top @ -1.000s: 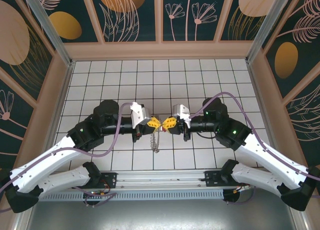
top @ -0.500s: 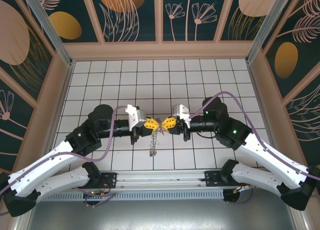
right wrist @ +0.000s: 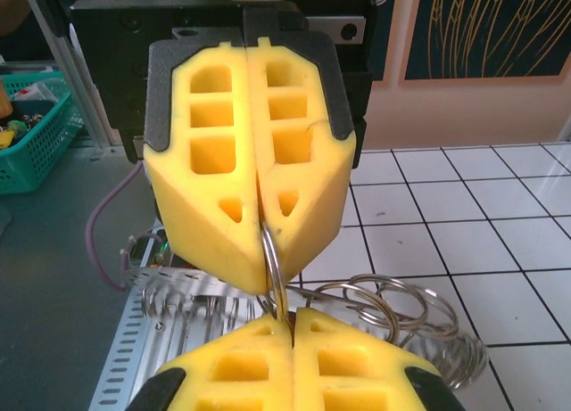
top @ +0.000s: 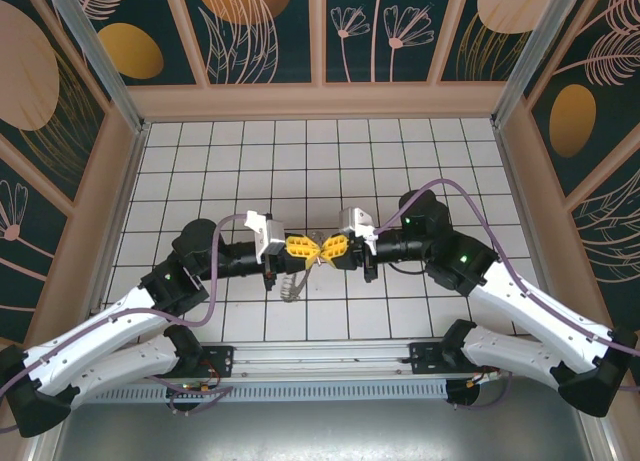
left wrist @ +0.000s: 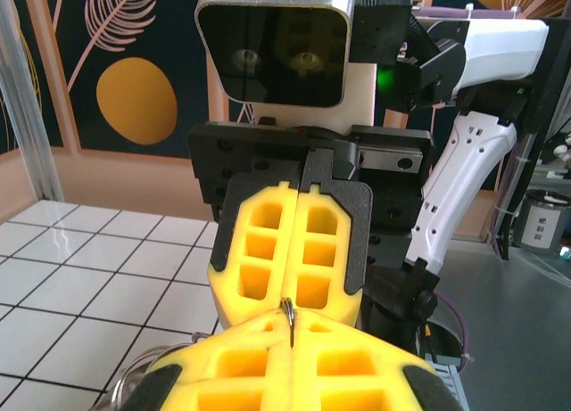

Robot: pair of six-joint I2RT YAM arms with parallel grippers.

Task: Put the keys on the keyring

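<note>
Top view: left gripper (top: 313, 248) and right gripper (top: 324, 248) meet tip to tip above the tiled floor (top: 200, 151), keyring (top: 291, 286) dangling beneath; left wrist view: left jaws pressed together on the keyring's (left wrist: 289, 315) thin wire; right wrist view: right jaws likewise pinch it, coils hanging behind.

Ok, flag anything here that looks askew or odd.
The thin silvery coiled-wire keyring looks odd: pinched between the shut left end effector and right end effector, its loops sag below in a splayed tangle rather than one neat ring.
</note>
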